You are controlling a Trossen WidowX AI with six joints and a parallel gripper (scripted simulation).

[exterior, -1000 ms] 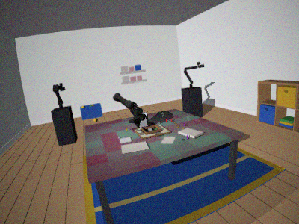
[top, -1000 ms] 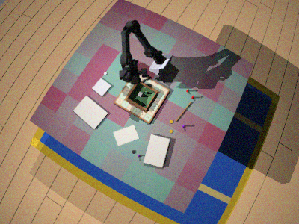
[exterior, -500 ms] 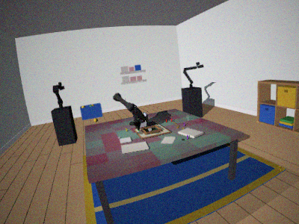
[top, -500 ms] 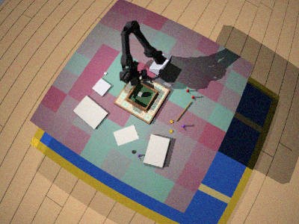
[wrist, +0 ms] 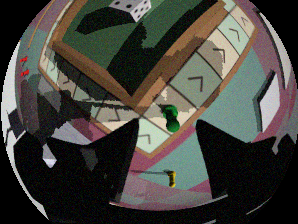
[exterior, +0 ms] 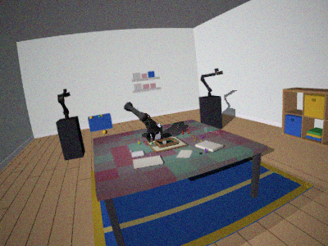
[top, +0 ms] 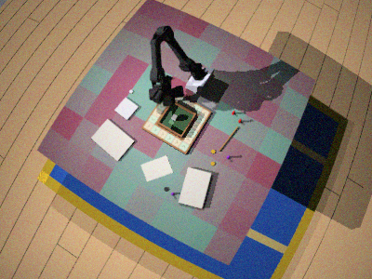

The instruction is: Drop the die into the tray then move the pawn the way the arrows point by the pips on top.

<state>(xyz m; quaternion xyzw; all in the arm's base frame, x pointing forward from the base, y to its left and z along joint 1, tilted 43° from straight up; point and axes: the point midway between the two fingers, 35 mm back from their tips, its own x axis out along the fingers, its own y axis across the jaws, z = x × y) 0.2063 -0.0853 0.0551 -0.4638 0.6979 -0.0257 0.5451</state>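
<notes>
The die (top: pixel 175 117) (exterior: pixel 165 142) (wrist: pixel 132 7) lies inside the green-floored tray (top: pixel 170 129) (wrist: pixel 92 75), cut off by the top of the wrist view; I cannot read its top face surely. The board (top: pixel 167 138) (wrist: pixel 195 82) has a ring of pale squares with arrows around the tray. A green pawn (wrist: pixel 172 120) stands on the ring beside the near corner square. My gripper (wrist: pixel 168 123) (top: pixel 164 104) is open, with its fingers apart on either side of the pawn's place in the wrist view. Contact is not visible. The gripper hides the pawn in the top view.
A yellow peg (wrist: pixel 172 179) stands just off the board's near corner. A small white slab (top: pixel 126 108) (wrist: pixel 270 102) lies beside the board. Larger white slabs (top: pixel 112 139) (top: pixel 195 188), a white sheet (top: pixel 157 168), red pegs (top: pixel 240 121) and a thin stick (top: pixel 230 139) lie farther out.
</notes>
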